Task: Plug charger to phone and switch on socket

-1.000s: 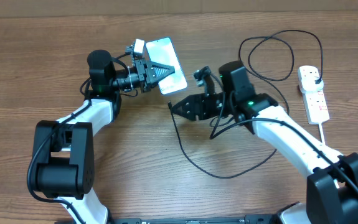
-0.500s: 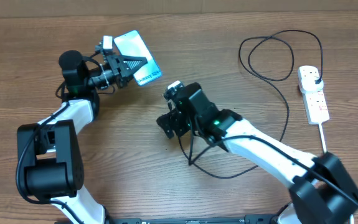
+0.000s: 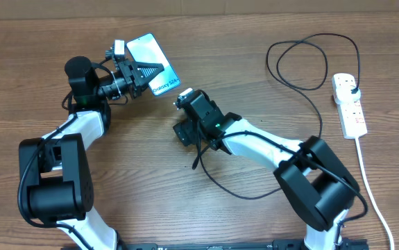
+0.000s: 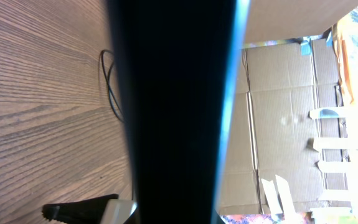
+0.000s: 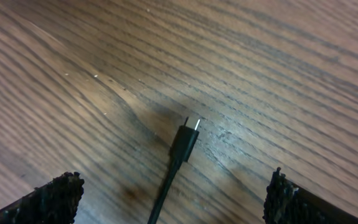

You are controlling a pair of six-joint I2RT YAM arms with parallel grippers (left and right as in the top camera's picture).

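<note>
- The right claw (image 5: 177, 190) hangs spread wide and empty, straddling the connector tip of the charger (image 5: 183, 142), likely lined up to pinch it.
- The left claw (image 3: 142, 71) is clenched on the phone (image 3: 155, 62), raised and tilted, probably to present its port.
- The socket (image 3: 348, 104) lies well apart on the wood-grain worktop (image 3: 46, 35).
- Cardboard boxes (image 4: 278, 93) stand beyond.

The charger (image 5: 183, 144) is lying flat on the wood-grain table (image 5: 278, 74), its small black connector showing a bright metal tip that is pointing toward the far right, while its thin cable is trailing back toward the near edge. The right gripper (image 5: 175, 198) is standing spread wide, with a dark fingertip (image 5: 57, 198) showing at each near corner, neither touching the connector.
</note>
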